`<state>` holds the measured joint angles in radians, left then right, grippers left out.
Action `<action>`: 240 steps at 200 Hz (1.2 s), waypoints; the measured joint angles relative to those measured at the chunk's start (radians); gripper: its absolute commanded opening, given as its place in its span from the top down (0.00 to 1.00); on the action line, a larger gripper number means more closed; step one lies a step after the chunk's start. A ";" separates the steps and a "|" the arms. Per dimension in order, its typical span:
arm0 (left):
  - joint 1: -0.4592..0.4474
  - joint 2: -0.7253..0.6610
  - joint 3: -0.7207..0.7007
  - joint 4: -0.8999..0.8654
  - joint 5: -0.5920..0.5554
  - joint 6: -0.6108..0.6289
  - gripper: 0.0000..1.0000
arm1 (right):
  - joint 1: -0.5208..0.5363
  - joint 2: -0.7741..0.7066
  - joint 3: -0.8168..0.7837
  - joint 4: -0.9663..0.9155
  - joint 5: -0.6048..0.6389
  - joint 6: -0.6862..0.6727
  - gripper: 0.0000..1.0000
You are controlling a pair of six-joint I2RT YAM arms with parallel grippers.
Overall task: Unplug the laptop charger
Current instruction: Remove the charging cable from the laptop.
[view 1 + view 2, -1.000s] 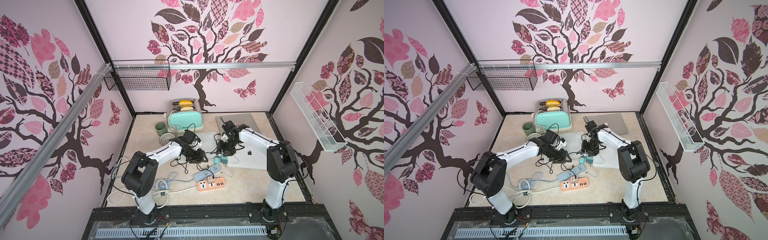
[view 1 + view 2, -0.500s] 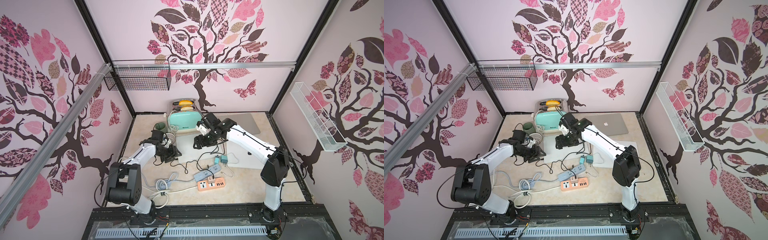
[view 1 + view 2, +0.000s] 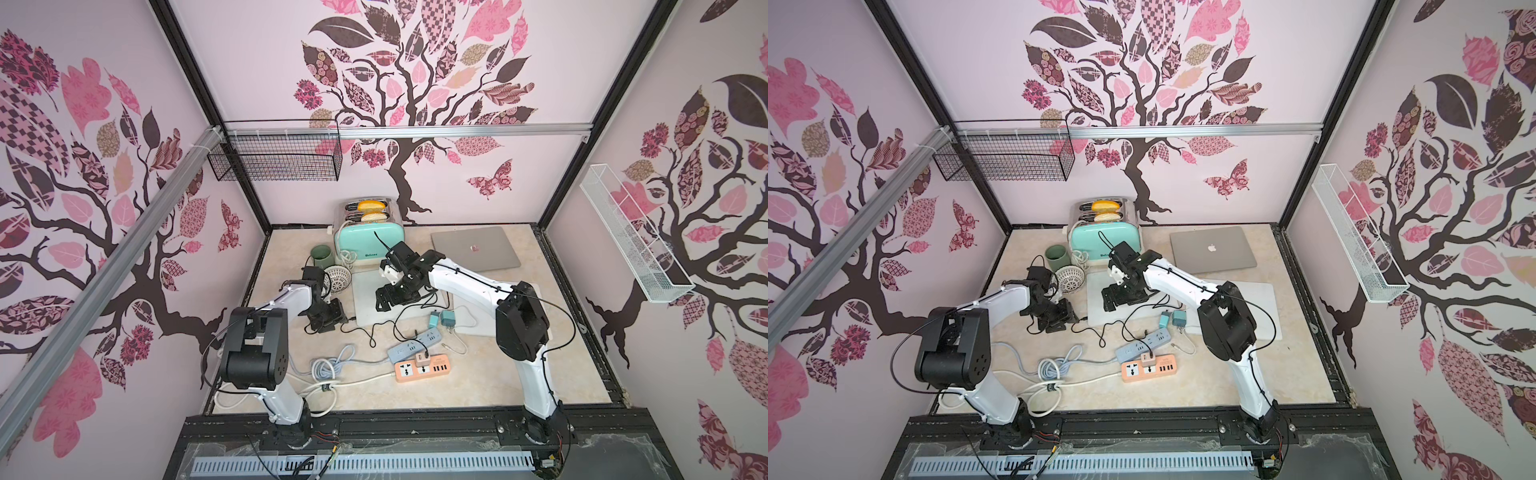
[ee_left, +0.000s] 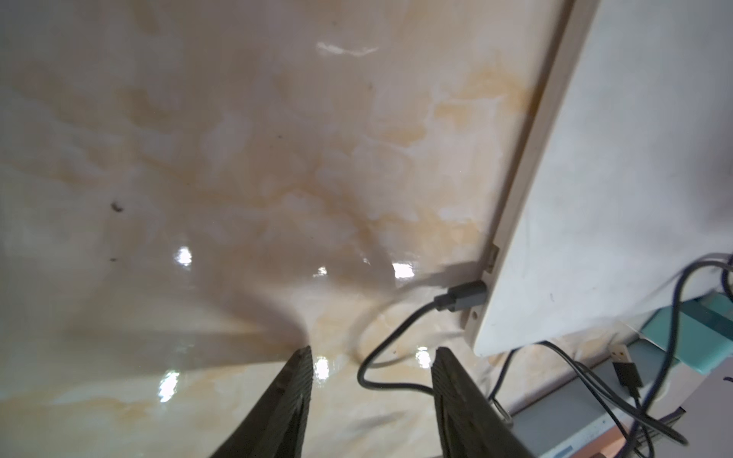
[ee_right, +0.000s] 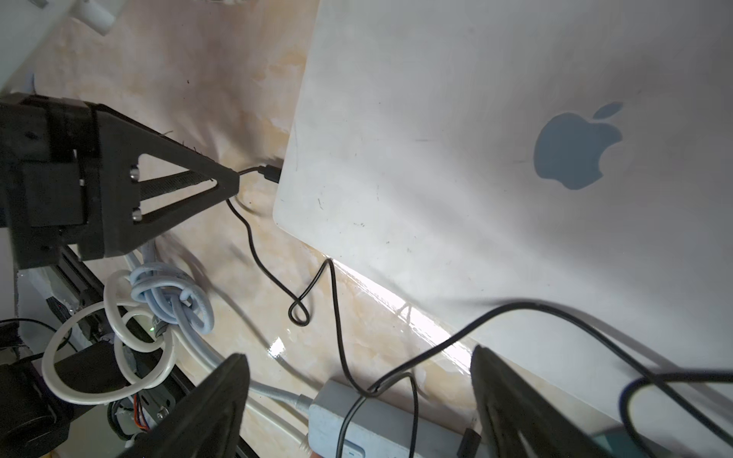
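Note:
The white laptop (image 3: 368,309) lies shut in the middle of the table. The charger's dark plug (image 4: 464,295) sits in a port on its side edge, and the black cable (image 4: 380,349) curls away over the table. My left gripper (image 4: 373,357) is open, low over the table a short way from the plug, with a loop of the cable lying between its fingers. In both top views it is at the laptop's left edge (image 3: 332,320) (image 3: 1065,318). My right gripper (image 5: 359,361) hangs wide open above the laptop's lid (image 5: 476,158), holding nothing.
A grey power strip (image 3: 415,343) and an orange one (image 3: 422,368) lie in front with tangled cables. Two teal adapters (image 3: 440,319) sit by a second white laptop (image 3: 478,328). A grey laptop (image 3: 473,249), toaster (image 3: 368,245), green cup (image 3: 322,255) and white strainer (image 3: 337,279) stand behind.
My left arm has drawn back leftwards to the laptop's left edge. My right arm has swung left over the white laptop, and its jaws have opened wider.

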<state>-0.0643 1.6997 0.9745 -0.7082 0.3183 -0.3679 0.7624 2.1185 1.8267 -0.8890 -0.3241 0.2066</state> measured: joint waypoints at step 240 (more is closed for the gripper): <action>-0.140 0.030 0.033 0.019 -0.183 0.003 1.00 | -0.002 0.145 0.056 0.013 -0.029 0.089 0.07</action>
<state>-0.2039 1.7298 1.0073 -0.6895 0.1356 -0.3649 0.7605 2.2635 1.8828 -0.8757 -0.3531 0.2955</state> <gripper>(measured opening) 0.044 0.926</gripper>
